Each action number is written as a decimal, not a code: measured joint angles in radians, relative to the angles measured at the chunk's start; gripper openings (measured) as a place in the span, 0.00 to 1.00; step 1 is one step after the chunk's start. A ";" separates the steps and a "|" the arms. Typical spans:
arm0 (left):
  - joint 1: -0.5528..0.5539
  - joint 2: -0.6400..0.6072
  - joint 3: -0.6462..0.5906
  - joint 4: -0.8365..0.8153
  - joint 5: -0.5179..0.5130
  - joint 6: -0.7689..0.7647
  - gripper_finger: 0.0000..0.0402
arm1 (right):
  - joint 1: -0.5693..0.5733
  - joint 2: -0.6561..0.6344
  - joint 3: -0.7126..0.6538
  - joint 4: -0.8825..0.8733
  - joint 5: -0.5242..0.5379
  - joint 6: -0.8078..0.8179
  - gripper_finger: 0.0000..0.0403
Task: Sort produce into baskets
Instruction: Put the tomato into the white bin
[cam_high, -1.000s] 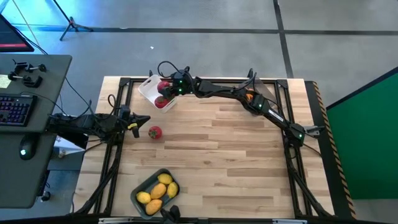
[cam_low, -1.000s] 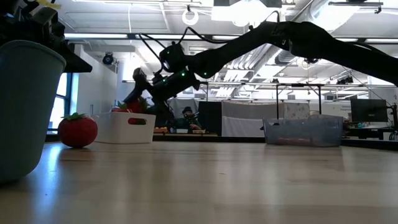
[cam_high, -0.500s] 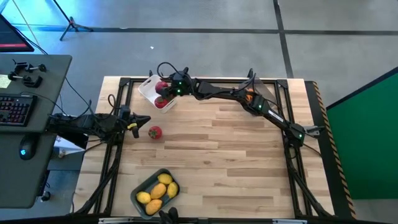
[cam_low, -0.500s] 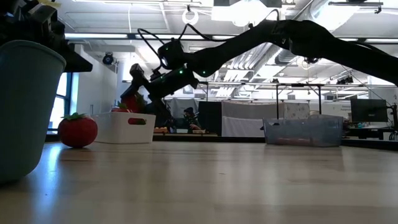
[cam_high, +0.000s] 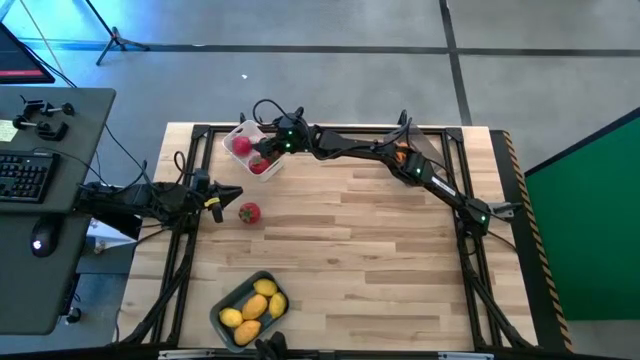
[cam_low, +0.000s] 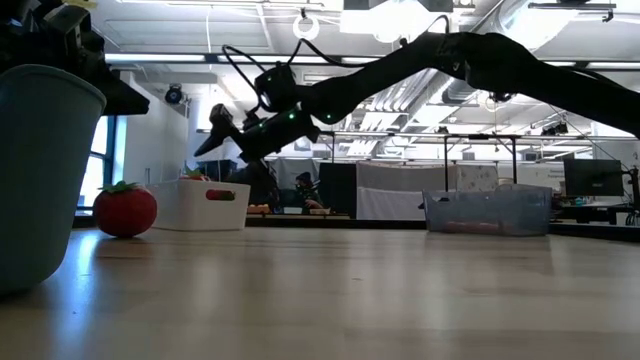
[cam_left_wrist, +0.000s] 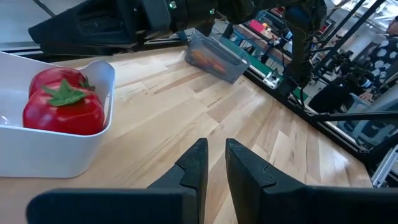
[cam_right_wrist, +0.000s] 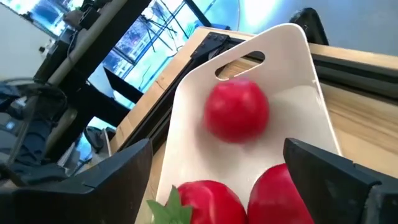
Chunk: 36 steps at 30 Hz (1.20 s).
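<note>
The white basket (cam_high: 240, 152) stands at the table's far left with three red fruits in it. One of them (cam_right_wrist: 236, 115) shows blurred near the handle-slot end; two lie nearer (cam_right_wrist: 205, 199). My right gripper (cam_right_wrist: 217, 149) hangs open just above them, touching nothing. Another red fruit (cam_high: 248, 212) lies on the table, right of my left gripper (cam_high: 232, 192), whose fingers (cam_left_wrist: 196, 165) stand a narrow gap apart with nothing between. The grey-blue basket (cam_high: 225, 300) at the near edge holds several yellow fruits. The smoky basket (cam_left_wrist: 214, 56) stands at the far side.
Black frame rails (cam_high: 185, 250) run along the table's edges. The right arm (cam_high: 400, 160) stretches across the far side toward the white basket. The smoky basket (cam_low: 488, 210) holds small orange-red pieces. Bare wood (cam_high: 380, 260) fills the middle and right of the table.
My right gripper has let go of the red fruit it held over the white basket. The fruit has fallen into the basket's far-left part, by the handle slot. The gripper itself has stayed above the basket.
</note>
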 joint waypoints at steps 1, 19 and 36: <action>0.000 0.000 0.000 0.000 0.000 0.000 0.11 | 0.000 0.000 0.000 0.003 -0.005 -0.017 0.87; 0.000 0.000 0.000 0.001 0.079 0.037 0.06 | 0.029 -0.138 0.001 -0.257 -0.025 -0.361 0.03; 0.000 0.015 0.000 0.012 0.164 0.072 0.00 | 0.125 -0.360 -0.450 0.057 0.083 -0.448 0.00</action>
